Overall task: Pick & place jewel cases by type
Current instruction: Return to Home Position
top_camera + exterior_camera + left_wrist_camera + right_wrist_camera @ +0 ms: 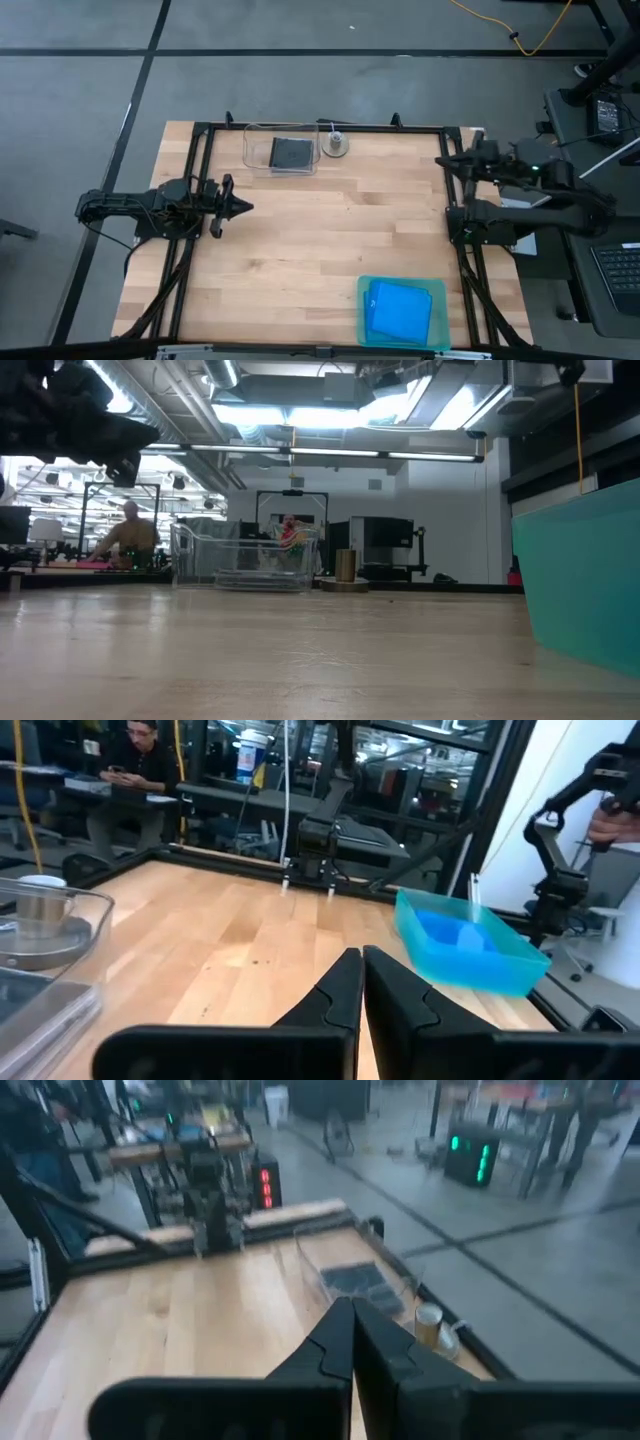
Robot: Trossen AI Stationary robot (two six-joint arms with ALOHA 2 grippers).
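Note:
Bright blue jewel cases lie stacked in the teal-green tray at the table's near right; they also show in the left wrist view. A grey-black jewel case lies flat in the clear tub at the far edge, also seen in the right wrist view. My left gripper is shut and empty at the table's left edge, pointing level toward the right. My right gripper is shut and empty above the far right corner, pointing left.
A small metal cylinder on a round base stands just right of the tub. A black frame runs along the table's left, far and right edges. The wooden tabletop between the arms is bare. People sit at benches behind the table.

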